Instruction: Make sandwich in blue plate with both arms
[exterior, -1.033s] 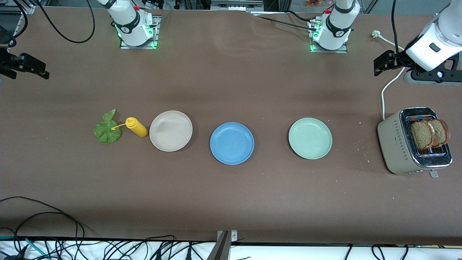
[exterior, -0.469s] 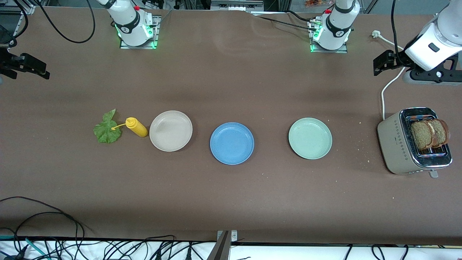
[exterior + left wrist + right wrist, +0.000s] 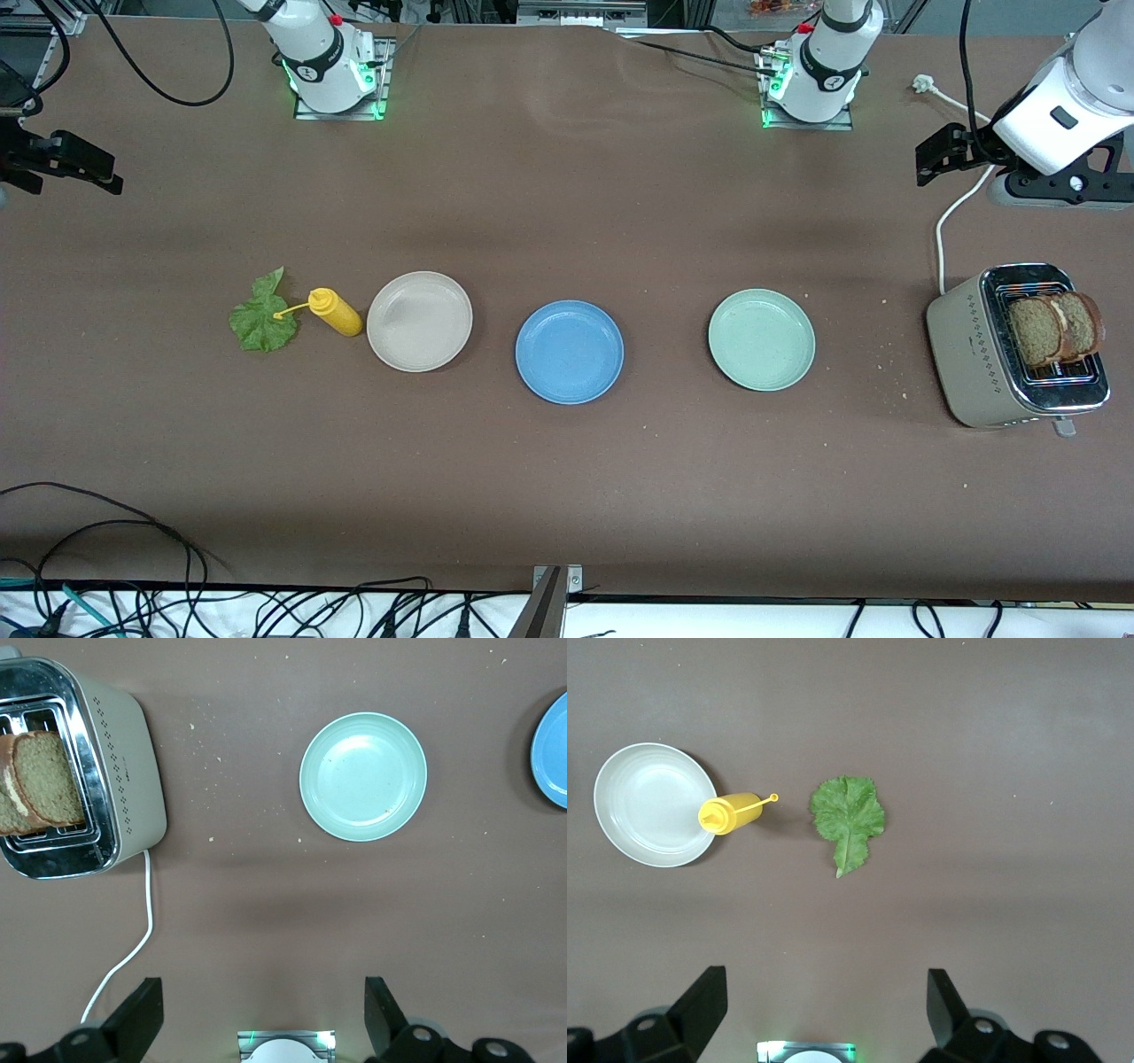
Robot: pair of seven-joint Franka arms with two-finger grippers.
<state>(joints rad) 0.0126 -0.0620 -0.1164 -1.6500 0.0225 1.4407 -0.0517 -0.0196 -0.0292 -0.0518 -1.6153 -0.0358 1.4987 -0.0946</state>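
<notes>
The left arm rises from its base and reaches out high over its own end of the tabletop [image 3: 567, 496]. Its wrist is turned so the camera looks straight down. The left gripper [image 3: 261, 1019] hangs in the air, fingers [image 3: 142, 1014] spread wide and empty. It is over bare tabletop near the toaster's white cord [image 3: 133, 939], between the left base and the toaster [image 3: 983, 354].

The right arm mirrors that pose at the other end. Only its black gripper shows at the edge of the front view. The right gripper [image 3: 824, 1014] is also raised, released and holding nothing, over bare tabletop between the right base and the lettuce [image 3: 849, 819].

The blue plate [image 3: 570, 352] sits about midway along the tabletop with nothing on it. It is a little nearer the front camera than its two neighbours. The green plate [image 3: 761, 339] lies toward the left arm's end and the beige plate [image 3: 419, 321] toward the right arm's end. Both are apart from the blue plate.

Two slices of brown bread [image 3: 1054, 330] stand upright in the toaster slots, side by side, at the left arm's end. The lettuce lies flat on the tabletop at the right arm's end. A yellow squeeze bottle [image 3: 335, 312] stands upright between the leaf and the beige plate, nozzle pointing at the leaf.
</notes>
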